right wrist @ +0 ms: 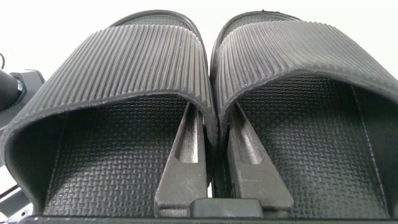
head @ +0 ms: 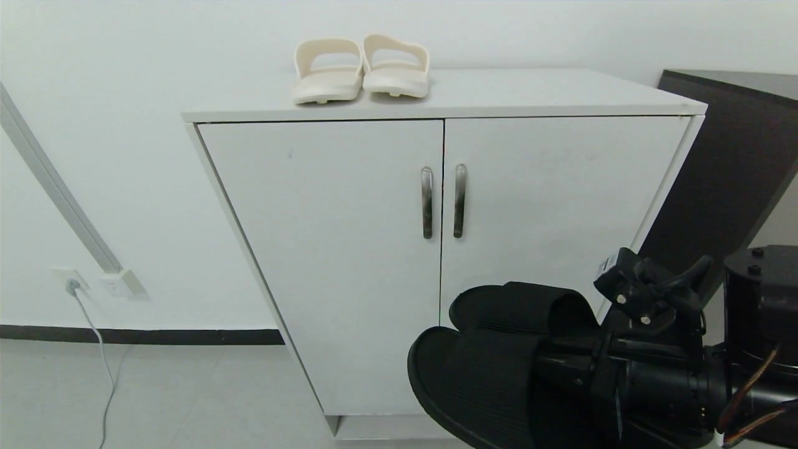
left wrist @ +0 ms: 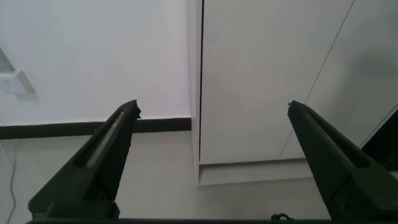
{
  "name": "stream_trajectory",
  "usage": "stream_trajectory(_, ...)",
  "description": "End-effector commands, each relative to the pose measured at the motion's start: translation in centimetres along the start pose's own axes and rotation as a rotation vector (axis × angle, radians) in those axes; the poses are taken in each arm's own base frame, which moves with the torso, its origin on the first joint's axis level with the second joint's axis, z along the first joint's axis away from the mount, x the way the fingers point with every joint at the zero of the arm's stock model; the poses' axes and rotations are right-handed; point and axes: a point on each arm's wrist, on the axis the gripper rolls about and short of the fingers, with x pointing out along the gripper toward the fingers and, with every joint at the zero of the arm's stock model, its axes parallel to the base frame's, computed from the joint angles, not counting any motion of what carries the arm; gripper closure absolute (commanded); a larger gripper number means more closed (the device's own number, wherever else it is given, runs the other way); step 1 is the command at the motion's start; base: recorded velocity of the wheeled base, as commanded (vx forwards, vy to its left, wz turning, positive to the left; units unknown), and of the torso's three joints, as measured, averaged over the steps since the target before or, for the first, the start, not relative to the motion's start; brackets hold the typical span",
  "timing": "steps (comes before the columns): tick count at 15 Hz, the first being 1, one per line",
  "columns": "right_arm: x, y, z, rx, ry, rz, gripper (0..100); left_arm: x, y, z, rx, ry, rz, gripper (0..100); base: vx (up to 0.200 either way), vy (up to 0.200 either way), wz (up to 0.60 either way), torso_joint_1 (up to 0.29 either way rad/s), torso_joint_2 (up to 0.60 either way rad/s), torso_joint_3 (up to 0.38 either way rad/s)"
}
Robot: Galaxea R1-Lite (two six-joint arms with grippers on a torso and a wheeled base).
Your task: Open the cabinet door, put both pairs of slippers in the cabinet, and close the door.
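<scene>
Opening stage, with one pair already in the grasp. Your right end effector (right wrist: 214, 124) is closed on the pair of black ribbed rubber slippers (head: 492, 362). Its two fingers (right wrist: 183, 162) pinch the slippers' adjoining inner walls together, so both hang from one grip. The load sits just in front of the lower part of the right-hand door (head: 548, 187) of the white two-door cabinet (head: 676, 187).

Your left end effector (left wrist: 213, 106) is spread wide and holds nothing. Beyond it are the cabinet's lower left corner and the pale floor (left wrist: 155, 162).

Both doors are shut, and the left-hand door (head: 324, 249) meets the right at the centre seam. The two vertical metal bar handles, left (head: 426, 202) and right (head: 459, 201), stand above the loaded right end effector and across toward your left side. The pair of cream open-toe slippers (head: 360, 68) rests side by side on the cabinet's top surface (head: 530, 90), higher again and well apart from both end effectors.

Container: the cabinet is closed, so you cannot tell what is inside. Neither pair is in it.

Step in hand, as judged: opening a door, not yet done. The next move probably calls for the free left end effector to rise to a handle, close on it and swing that door outward. The black pair should stay out of the door's path.
</scene>
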Motion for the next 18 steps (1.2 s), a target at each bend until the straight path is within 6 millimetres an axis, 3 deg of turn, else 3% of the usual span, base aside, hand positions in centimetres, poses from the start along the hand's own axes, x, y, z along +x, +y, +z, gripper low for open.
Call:
stream_trajectory(1, 0.0, 0.0, -0.2, -0.003, 0.006, 0.002, 100, 0.0, 0.0, 0.0, -0.001, 0.0, 0.0, 0, 0.0, 0.0, 0.0, -0.036, 0.45, 0.408)
stream_trajectory(5, -0.2, 0.1, -0.1, -0.013, 0.0, 0.001, 100, -0.1, 0.0, 0.8, -0.003, -0.015, 0.003, 0, 0.0, 0.0, 0.0, 0.001, 0.21, 0.199)
stream_trajectory(8, -0.4, 0.1, -0.2, -0.013, -0.002, 0.005, 100, 0.4, 0.0, 6.3, -0.074, -0.021, -0.015, 0, 0.0, 0.0, 0.0, 0.001, 0.02, 0.012)
stream_trajectory(11, -0.4, 0.1, -0.3, -0.013, 0.001, 0.005, 100, 3.7, -0.2, 8.7, -0.079, 0.07, -0.137, 0, 0.0, 0.0, 0.0, 0.0, 0.0, 0.0)
stream_trajectory(18, -0.8, 0.2, -0.4, -0.013, -0.003, 0.005, 100, 11.7, -1.8, 13.8, -0.058, 0.097, -0.455, 0, 0.0, 0.0, 0.0, 0.0, 0.0, 0.0)
